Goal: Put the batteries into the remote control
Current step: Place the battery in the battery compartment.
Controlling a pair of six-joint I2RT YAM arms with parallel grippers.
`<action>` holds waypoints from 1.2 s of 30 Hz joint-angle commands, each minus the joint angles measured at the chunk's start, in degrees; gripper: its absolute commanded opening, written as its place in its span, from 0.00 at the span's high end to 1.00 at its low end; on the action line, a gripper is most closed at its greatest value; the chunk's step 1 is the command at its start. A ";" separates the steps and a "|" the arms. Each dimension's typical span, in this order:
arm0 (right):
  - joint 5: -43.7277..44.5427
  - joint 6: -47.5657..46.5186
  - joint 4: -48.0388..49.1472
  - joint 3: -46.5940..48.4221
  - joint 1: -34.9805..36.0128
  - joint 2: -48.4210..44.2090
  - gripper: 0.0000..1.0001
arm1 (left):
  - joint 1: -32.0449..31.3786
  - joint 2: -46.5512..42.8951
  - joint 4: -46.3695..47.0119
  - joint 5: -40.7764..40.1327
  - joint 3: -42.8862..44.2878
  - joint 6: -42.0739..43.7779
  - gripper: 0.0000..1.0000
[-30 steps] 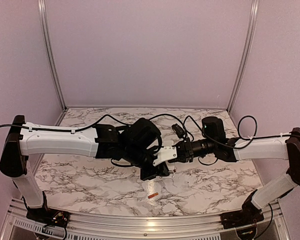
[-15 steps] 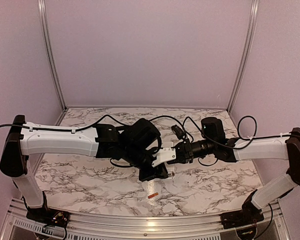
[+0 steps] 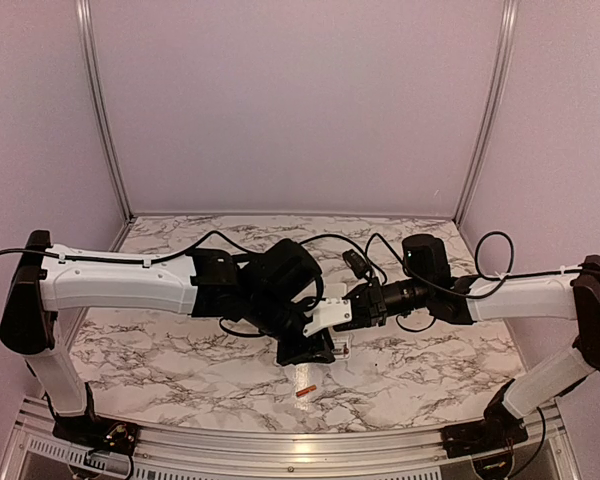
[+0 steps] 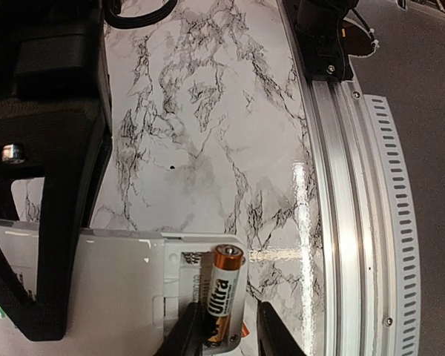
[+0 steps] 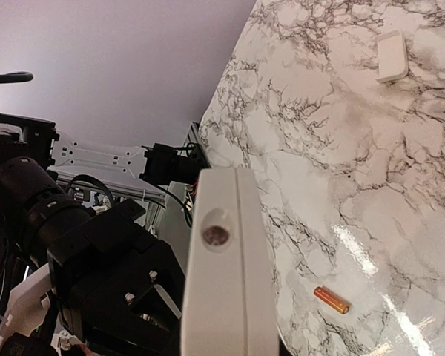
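Right gripper (image 3: pixel 355 310) is clamped on one end of the small flat white rectangular remote control (image 3: pixel 325 316) and holds it mid-workspace, well above the white-and-grey marble tabletop (image 3: pixel 180 360). The right wrist view only shows the remote edge-on, with its own fingers hidden behind it.

Left gripper (image 4: pixel 228 324) is at the remote's free end with its jaws narrow, straddling the gold-and-black cylindrical battery with a copper cap (image 4: pixel 222 289). One finger (image 4: pixel 189 334) is against the battery and there's a visible gap to the other, so it's not pinching. That battery lies in the open bay on the remote's back, copper cap close to the remote's end edge.

The orange-copper cylindrical battery (image 3: pixel 305 390) lies loose on the tabletop, near the front rail (image 3: pixel 280 440) and close in front of the grippers, touching nothing.

A small white rectangular plastic piece (image 5: pixel 391 55) lies flat on the marble, well apart from the rest.
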 commanded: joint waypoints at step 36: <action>3.59 2.86 7.58 -0.12 -0.45 0.89 1.00 | 9.50 -21.76 22.53 -6.67 -18.95 -31.74 0.01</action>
